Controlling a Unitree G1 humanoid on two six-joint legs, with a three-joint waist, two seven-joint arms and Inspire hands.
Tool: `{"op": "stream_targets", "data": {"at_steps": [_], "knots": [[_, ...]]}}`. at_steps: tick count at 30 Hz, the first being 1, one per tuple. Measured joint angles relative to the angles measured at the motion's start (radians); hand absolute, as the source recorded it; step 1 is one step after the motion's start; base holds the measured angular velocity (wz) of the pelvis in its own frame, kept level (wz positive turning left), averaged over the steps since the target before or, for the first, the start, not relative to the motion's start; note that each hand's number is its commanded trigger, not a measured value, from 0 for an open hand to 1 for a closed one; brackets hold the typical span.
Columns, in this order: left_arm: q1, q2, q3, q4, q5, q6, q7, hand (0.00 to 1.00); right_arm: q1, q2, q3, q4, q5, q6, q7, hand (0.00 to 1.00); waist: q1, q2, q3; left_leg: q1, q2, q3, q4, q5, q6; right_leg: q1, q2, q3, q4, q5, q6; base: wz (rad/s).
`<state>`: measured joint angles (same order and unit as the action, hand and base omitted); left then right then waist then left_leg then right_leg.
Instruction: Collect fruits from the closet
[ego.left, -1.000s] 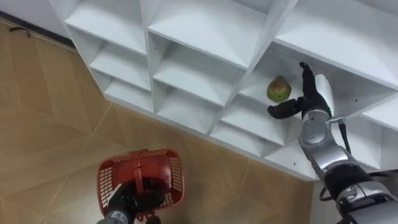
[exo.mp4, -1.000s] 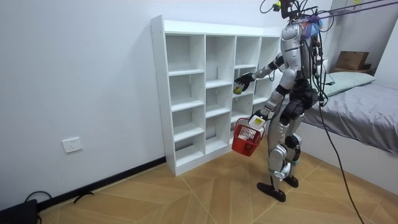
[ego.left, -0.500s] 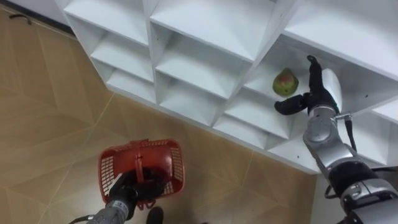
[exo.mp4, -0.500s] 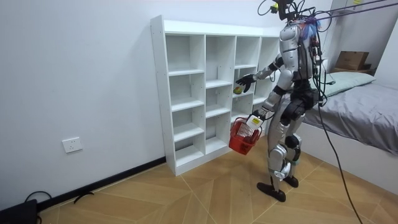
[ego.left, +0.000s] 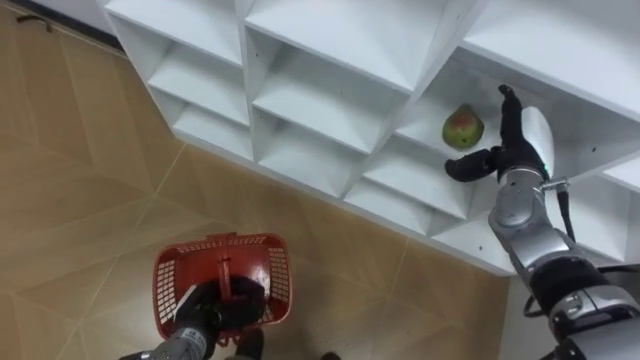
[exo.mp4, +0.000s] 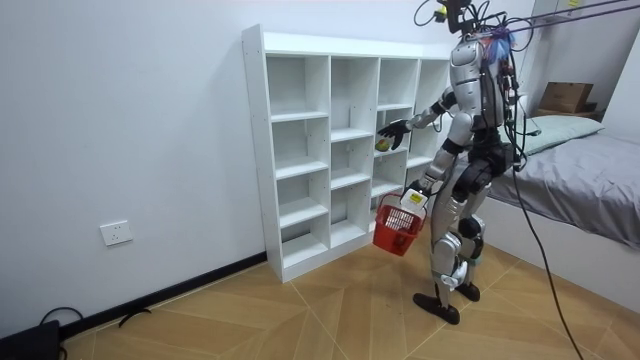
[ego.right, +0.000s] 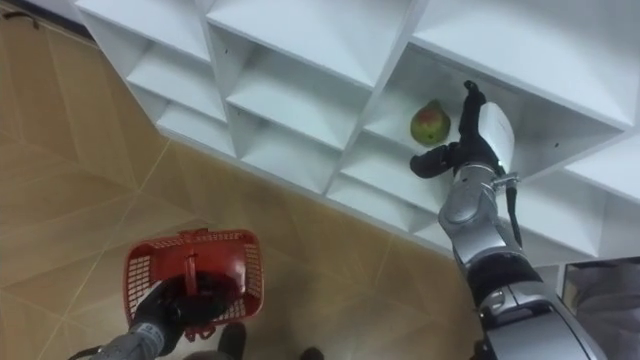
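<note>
A humanoid robot stands on a wood floor (ego.left: 80, 200) facing a white closet (exo.mp4: 300, 115) of open compartments, with a bed (exo.mp4: 590, 190) behind it on the room view's right and a cardboard box (exo.mp4: 566, 96) beyond the bed. Its right arm is raised and stretched into a compartment in the third column from the room view's left, the second one down, where a single green fruit with a reddish blush (ego.left: 463, 127) sits on the shelf board. The right hand (ego.left: 512, 152) is just beside the fruit with its fingers (ego.left: 508, 105) straight and apart, reaching up along the fruit's right side while the thumb (ego.left: 468, 165) juts out below it. The fruit lies in the gap between thumb and fingers and is not clasped, and whether any of them touches it cannot be told. The left arm hangs low at the robot's side, and the left hand (ego.left: 215, 308) is clamped round the handle of a red mesh basket (ego.left: 170, 285), which hangs above the floor in front of the closet's lower shelves. No fruit can be seen inside the basket. A wall socket (exo.mp4: 116, 233) sits low on the wall, well apart from the closet on the room view's left.
</note>
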<state>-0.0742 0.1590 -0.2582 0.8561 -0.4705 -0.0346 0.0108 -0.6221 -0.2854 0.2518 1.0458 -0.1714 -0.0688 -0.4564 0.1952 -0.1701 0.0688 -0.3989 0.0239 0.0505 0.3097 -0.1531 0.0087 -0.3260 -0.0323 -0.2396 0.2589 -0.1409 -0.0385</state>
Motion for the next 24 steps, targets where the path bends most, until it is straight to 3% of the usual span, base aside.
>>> {"op": "stream_targets", "data": {"at_steps": [12, 18, 21, 23, 24], "knots": [[-0.013, -0.016, 0.000, 0.002, -0.006, -0.001, -0.001, 1.00, -0.036, 0.000, -0.001, 0.010, -0.031, 0.001, 0.001, 0.00, 0.009, 0.013, 0.0090, -0.019, 0.000, -0.007, 0.001, 0.001, 0.001, -0.015, -0.001, -0.010, 0.001, 0.000, 0.000, 0.01], [-0.025, -0.025, 0.000, 0.007, -0.006, -0.001, -0.001, 1.00, -0.037, -0.001, -0.001, 0.030, -0.031, 0.004, 0.001, 0.00, 0.040, 0.017, 0.0113, -0.028, -0.001, -0.008, 0.001, 0.001, 0.001, -0.026, -0.002, -0.009, 0.001, 0.000, 0.000, 0.00], [-0.034, -0.025, 0.000, 0.031, -0.006, -0.001, -0.002, 1.00, -0.040, -0.001, -0.001, 0.043, -0.030, 0.005, 0.001, 0.11, 0.048, 0.018, 0.0117, -0.028, -0.001, -0.008, 0.001, 0.001, 0.001, -0.027, -0.003, -0.009, 0.001, 0.000, 0.000, 0.00], [-0.040, -0.024, -0.002, 0.048, -0.006, -0.001, -0.001, 1.00, -0.043, -0.001, -0.001, 0.049, -0.027, 0.005, 0.001, 0.26, 0.055, 0.018, 0.0117, -0.028, -0.002, -0.008, 0.001, 0.001, 0.001, -0.027, -0.003, -0.009, 0.001, 0.000, 0.000, 0.00], [-0.040, -0.023, -0.002, 0.050, -0.006, 0.000, -0.001, 1.00, -0.044, -0.001, -0.001, 0.051, -0.027, 0.005, 0.001, 0.46, 0.056, 0.018, 0.0117, -0.028, -0.002, -0.008, 0.001, 0.002, 0.001, -0.027, -0.002, -0.009, 0.001, 0.000, 0.000, 0.00]]}}
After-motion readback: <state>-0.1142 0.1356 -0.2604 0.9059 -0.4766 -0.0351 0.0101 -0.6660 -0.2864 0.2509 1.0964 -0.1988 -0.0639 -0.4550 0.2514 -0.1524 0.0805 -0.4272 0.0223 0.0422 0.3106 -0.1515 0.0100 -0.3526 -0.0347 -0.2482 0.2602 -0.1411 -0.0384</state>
